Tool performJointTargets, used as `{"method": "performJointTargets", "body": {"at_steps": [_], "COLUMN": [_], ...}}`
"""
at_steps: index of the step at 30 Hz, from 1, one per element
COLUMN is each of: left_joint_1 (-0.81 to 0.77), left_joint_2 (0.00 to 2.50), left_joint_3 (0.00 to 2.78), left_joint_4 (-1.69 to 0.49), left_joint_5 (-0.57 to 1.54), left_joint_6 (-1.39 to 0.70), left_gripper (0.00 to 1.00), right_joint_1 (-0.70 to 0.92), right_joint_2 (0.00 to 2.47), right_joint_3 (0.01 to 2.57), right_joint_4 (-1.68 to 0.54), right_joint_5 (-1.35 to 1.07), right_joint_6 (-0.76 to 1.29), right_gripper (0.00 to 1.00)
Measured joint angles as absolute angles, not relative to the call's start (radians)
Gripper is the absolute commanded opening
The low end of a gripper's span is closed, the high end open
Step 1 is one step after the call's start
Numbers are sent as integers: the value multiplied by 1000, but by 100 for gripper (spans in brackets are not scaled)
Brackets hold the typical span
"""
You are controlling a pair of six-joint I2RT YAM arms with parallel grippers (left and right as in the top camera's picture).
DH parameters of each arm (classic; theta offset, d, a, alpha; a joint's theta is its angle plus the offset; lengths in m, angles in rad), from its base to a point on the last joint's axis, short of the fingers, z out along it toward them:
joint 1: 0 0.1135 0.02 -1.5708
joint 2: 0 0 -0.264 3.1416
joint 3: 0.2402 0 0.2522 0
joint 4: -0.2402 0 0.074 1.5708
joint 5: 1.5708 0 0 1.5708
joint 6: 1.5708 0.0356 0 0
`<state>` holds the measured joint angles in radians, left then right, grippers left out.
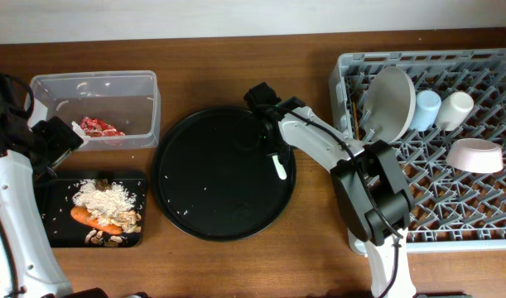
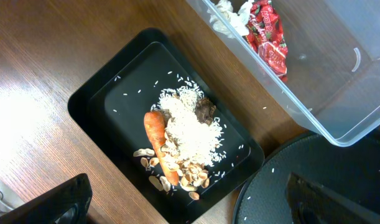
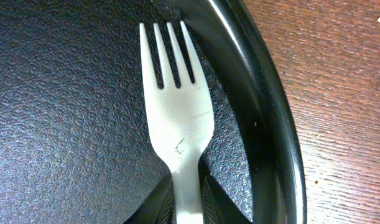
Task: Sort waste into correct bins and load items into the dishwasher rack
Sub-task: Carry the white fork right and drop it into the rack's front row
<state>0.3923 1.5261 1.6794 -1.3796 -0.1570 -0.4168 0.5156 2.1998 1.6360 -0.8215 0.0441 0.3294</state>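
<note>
the step in hand looks like loading the white fork [image 3: 177,124]. it lies on the round black tray [image 1: 211,194], near the rim at 3 o'clock in the overhead view. the right gripper [image 3: 188,208] has its 2 fingers pressed on the fork's handle, 1 on each side. next it should lift the fork straight up and carry it toward 3 o'clock to the dishwasher rack [image 1: 451,207], with a firm hold so the thin handle does not slip.

the left gripper [image 2: 188,199] hangs with its fingers wide apart over the shallow black tray [image 2: 96,99], where the rice [image 2: 190,127] and carrot [image 2: 157,134] lie.

the end of the fork's handle is cut off in the right wrist view. from above, the right arm hides most of the fork.
</note>
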Motion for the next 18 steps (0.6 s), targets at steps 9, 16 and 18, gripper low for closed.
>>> {"method": "performJointTargets", "body": {"at_steps": [9, 16, 18], "left_joint_1": [392, 392, 392], "left_joint_2": [1526, 1526, 1526], "left_joint_3": [1679, 1679, 1679], "left_joint_4": [-1380, -1380, -1380], "left_joint_5": [-157, -157, -157], "left_joint_6": [-417, -417, -417], "left_gripper": [99, 99, 99], "right_joint_1": [514, 503, 447], "right_joint_2": [2185, 1996, 1909], "right_joint_3": [1657, 1657, 1657], "right_joint_4": [-909, -995, -1004], "right_joint_5": [43, -1, -10], "right_joint_6": [321, 320, 298], "right_gripper": [4, 4, 4]}}
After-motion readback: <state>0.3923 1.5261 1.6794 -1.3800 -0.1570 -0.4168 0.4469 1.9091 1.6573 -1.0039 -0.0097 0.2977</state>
